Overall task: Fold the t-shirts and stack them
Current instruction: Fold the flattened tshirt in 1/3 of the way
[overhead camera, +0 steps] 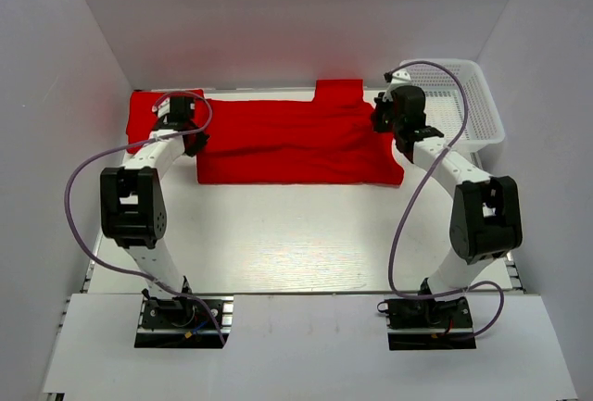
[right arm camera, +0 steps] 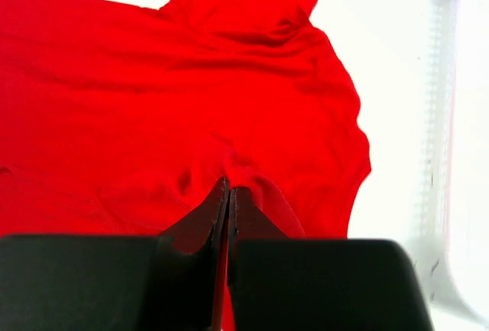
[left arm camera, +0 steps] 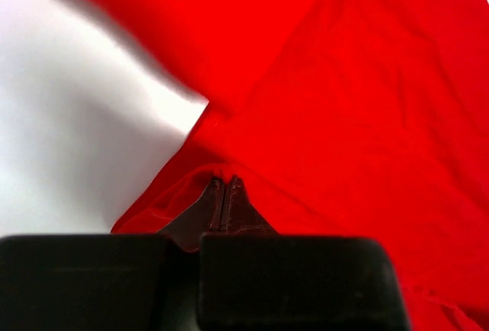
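A bright red t-shirt (overhead camera: 296,142) lies spread across the far half of the white table, partly folded lengthwise, one sleeve sticking out at the back (overhead camera: 339,92). My left gripper (overhead camera: 190,137) is shut on the shirt's left edge; the left wrist view shows the jaws together (left arm camera: 226,182) with red cloth (left arm camera: 351,117) bunched at the tips. My right gripper (overhead camera: 382,121) is shut on the shirt's right edge; the right wrist view shows the jaws together (right arm camera: 228,187) pinching a fold of the cloth (right arm camera: 153,94).
A white mesh basket (overhead camera: 459,105) stands at the back right, just beside my right gripper. White walls enclose the table on the left, back and right. Bare white table (overhead camera: 296,234) lies between the shirt and the arm bases.
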Robot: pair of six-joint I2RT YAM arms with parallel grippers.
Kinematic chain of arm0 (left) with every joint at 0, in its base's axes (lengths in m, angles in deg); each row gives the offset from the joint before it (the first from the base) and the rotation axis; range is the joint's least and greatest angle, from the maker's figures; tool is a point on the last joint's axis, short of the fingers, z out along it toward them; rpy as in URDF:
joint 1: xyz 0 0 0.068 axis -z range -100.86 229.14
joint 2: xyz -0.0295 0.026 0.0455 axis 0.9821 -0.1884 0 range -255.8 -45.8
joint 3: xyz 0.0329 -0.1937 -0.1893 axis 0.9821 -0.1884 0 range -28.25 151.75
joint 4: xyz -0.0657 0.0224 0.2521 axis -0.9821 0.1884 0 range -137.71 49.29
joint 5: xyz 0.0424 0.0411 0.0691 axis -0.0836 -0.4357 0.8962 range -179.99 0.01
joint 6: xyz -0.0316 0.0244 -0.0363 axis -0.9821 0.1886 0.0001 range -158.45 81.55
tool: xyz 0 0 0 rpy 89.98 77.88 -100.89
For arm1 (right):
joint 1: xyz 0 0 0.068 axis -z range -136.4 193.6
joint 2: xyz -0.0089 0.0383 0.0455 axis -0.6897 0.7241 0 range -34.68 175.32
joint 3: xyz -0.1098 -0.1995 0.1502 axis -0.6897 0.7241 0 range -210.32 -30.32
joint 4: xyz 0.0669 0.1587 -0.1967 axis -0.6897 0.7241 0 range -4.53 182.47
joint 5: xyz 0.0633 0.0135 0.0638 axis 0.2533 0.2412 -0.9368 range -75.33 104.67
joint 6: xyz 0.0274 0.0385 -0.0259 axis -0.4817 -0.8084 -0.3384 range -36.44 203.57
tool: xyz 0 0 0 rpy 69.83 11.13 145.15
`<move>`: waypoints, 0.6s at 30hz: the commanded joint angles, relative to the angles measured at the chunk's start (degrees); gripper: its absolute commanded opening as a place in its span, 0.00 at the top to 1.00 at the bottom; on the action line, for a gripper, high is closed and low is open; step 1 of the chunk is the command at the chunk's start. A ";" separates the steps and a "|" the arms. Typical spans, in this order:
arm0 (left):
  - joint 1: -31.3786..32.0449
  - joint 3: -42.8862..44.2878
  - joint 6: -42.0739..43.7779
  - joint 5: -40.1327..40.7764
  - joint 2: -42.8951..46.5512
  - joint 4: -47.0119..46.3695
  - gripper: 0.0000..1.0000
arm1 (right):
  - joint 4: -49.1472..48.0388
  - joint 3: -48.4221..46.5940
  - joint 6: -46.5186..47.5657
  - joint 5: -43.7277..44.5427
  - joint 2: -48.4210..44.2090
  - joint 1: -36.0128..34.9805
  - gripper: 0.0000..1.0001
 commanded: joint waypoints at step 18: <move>0.78 21.83 6.86 -4.05 -9.88 3.13 0.00 | 9.04 -21.49 1.67 -4.70 15.52 2.24 0.10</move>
